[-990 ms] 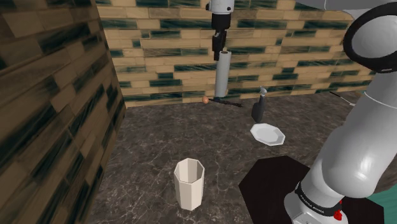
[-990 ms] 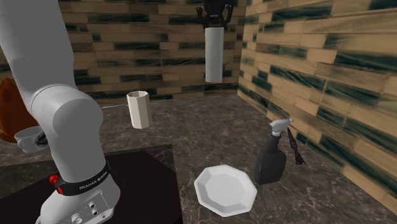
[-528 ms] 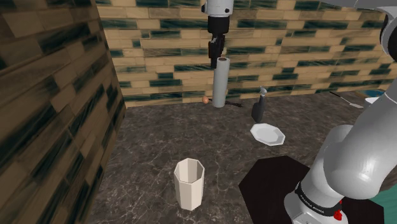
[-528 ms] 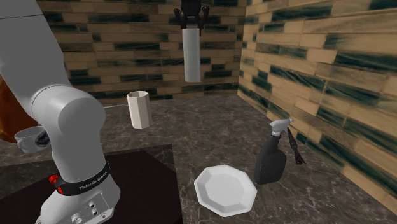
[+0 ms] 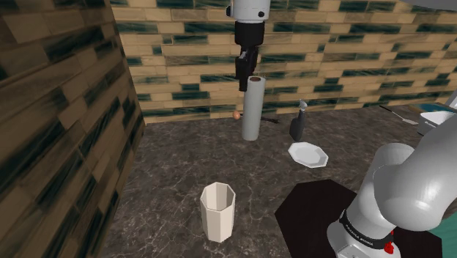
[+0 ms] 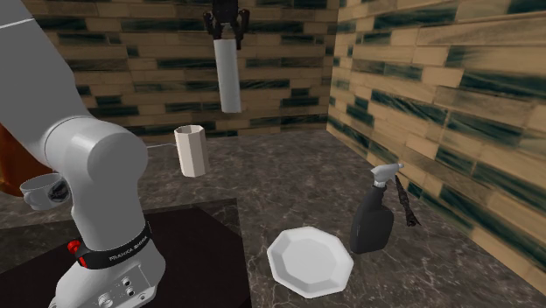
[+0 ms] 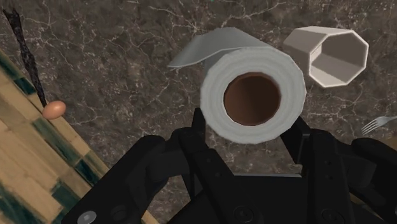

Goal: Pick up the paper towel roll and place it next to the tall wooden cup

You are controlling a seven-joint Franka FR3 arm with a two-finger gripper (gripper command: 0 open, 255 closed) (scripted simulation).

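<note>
The paper towel roll (image 5: 251, 108) is a long pale grey cylinder hanging upright in the air, well above the dark marble counter. My gripper (image 5: 245, 76) is shut on its top end; the same gripper (image 6: 227, 32) and roll (image 6: 229, 77) show high up in the second exterior view. Down the wrist view, the roll (image 7: 253, 95) shows its brown core between my fingers (image 7: 198, 126). The tall cup (image 5: 217, 212), drawn off-white with flat facets, stands on the counter nearer the stand than the roll, also seen as cup (image 6: 189, 150) and cup (image 7: 327, 55).
A white plate (image 5: 307, 154) and a dark spray bottle (image 5: 297, 122) sit toward the shoulder view's right. An egg (image 5: 236, 114) and a dark utensil (image 7: 25, 54) lie by the back brick wall. A fork (image 7: 376, 123) lies near the cup. Brick walls close the corner.
The gripper has carried the roll away from the back wall toward the cup, moving left in the second exterior view and slightly lower in the shoulder view.
</note>
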